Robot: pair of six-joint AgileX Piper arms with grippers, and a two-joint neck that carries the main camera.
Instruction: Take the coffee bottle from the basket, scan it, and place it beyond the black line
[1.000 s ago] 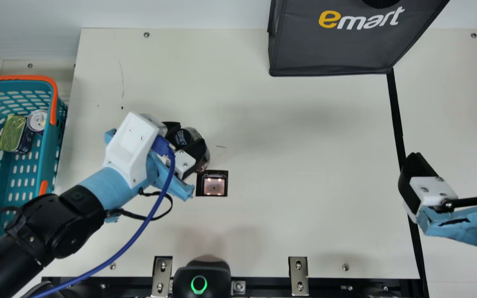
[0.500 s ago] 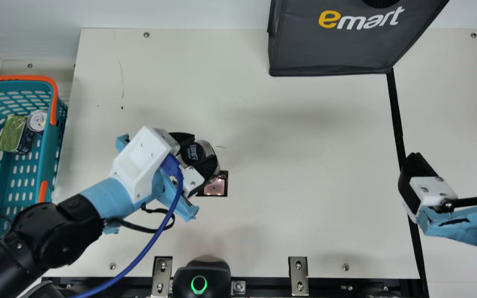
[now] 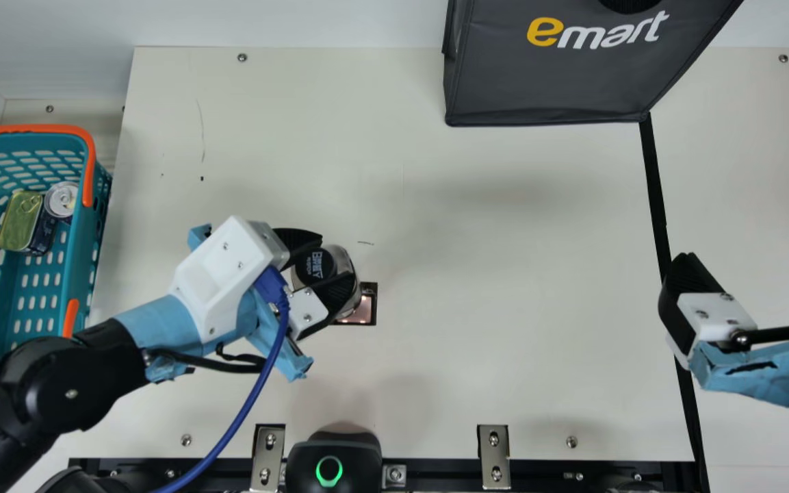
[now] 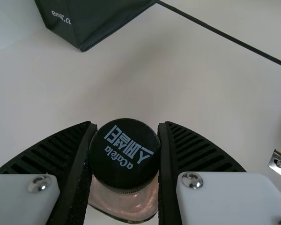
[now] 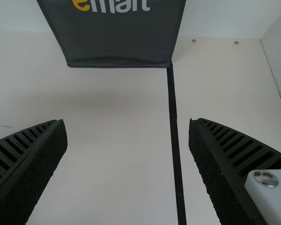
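Well, the basket (image 3: 83, 257) holds a tin (image 3: 20, 219) and apparently a can (image 3: 61, 198).

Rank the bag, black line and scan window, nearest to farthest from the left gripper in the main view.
1. Scan window: close by the left gripper, partly hidden by the bottle.
2. Bag: right, toward the far edge.
3. Black line: farther right.

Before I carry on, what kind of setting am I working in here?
Probably a mock self-checkout counter: a scanner window is set into the table, a shopping basket holding cans stands at one side, and a dark shopping bag stands at the far edge.
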